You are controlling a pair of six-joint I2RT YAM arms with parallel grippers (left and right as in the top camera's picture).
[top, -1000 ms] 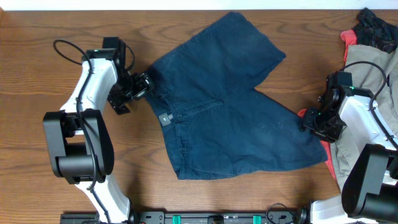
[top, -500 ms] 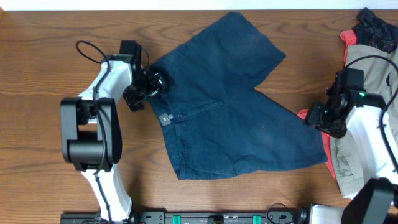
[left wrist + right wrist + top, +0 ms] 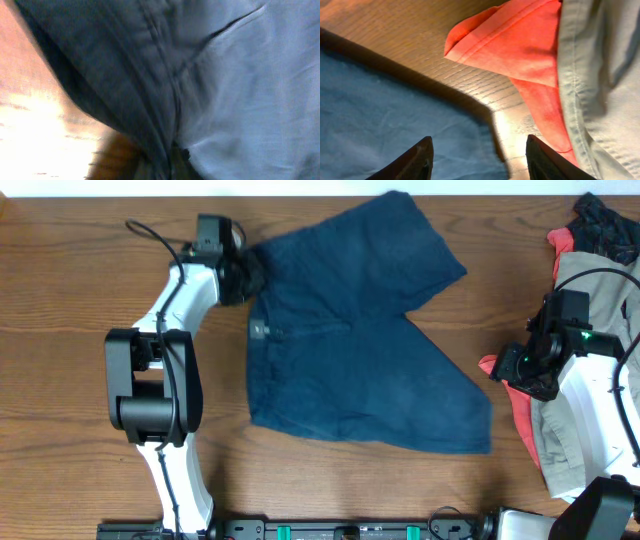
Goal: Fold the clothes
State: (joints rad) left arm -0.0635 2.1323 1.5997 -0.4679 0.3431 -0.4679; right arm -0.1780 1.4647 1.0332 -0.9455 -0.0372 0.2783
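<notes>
Evidently soft, weighty dark navy denim shorts (image 3: 360, 370); left gripper (image 3: 241, 276) pinches the stiff upper-left waistband (image 3: 256, 300), right gripper (image 3: 480, 152) gapes.

A wooden table (image 3: 60, 380) fills the view; at its right edge a beige garment (image 3: 590, 280) lies over a red cloth (image 3: 518, 412) (its corner pokes out leftward); a dark patterned cloth (image 3: 605, 220) lies just behind.
</notes>
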